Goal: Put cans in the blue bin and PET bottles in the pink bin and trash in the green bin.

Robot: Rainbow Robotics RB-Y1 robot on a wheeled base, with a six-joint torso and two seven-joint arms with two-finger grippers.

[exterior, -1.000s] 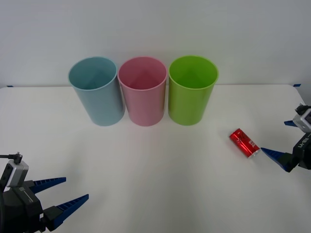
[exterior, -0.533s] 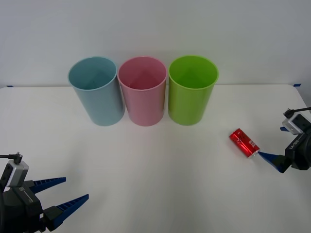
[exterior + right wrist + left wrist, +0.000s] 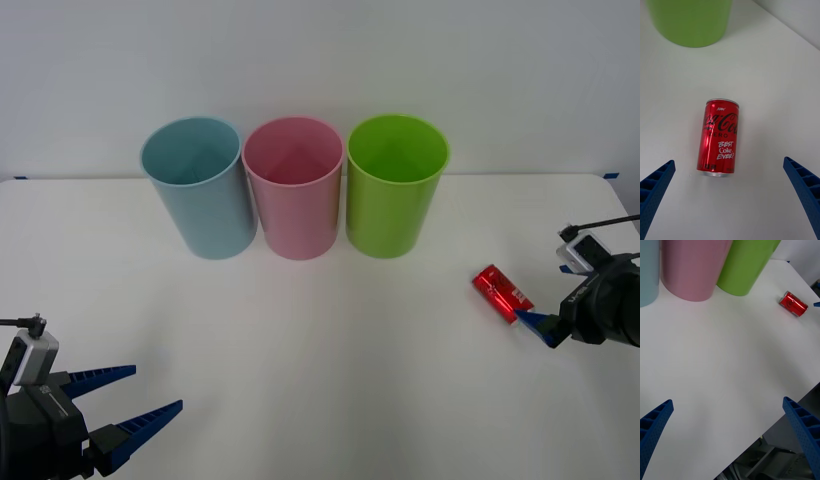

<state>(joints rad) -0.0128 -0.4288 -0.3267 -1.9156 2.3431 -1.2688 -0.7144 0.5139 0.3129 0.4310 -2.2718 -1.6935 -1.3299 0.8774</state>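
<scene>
The can (image 3: 718, 137) lies on its side on the table (image 3: 330, 370), right of the green bin (image 3: 396, 185). My right end effector (image 3: 730, 202) is spread open above it, seemingly not touching. My left end effector (image 3: 128, 400) rests open near the table's front.

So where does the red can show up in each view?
Front view: red can lying on its side at the right of the table, beside the right gripper.
Right wrist view: can central, beyond the open jaws.
Left wrist view: can far off.
Shared landmark: the green bin, nearest the can.
</scene>
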